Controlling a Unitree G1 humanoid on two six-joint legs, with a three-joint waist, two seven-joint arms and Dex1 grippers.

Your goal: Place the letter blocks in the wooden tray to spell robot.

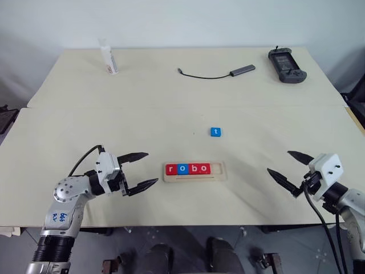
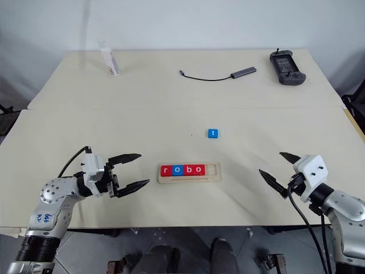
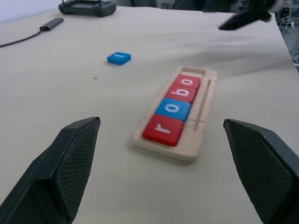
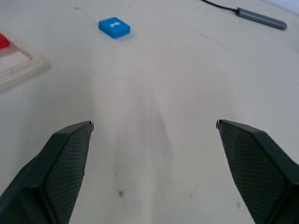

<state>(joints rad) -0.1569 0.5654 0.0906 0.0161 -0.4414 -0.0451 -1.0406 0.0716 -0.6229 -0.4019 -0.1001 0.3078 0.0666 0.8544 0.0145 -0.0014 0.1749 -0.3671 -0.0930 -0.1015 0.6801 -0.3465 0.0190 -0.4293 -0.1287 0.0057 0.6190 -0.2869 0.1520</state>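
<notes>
Letter blocks r, o, b, o (image 1: pixel 187 168) sit in a row in the wooden tray (image 1: pixel 194 172) near the front middle of the table (image 1: pixel 68 114), filling it from its left end, with the slot at its right end bare. A blue t block (image 1: pixel 215 132) lies loose on the table, farther back and slightly right of the tray. Left pincer (image 1: pixel 142 170) hovers just left of the tray, jaws spread and empty. Right pincer (image 1: pixel 284 166) stands well right of the tray, jaws wide apart, holding nothing.
</notes>
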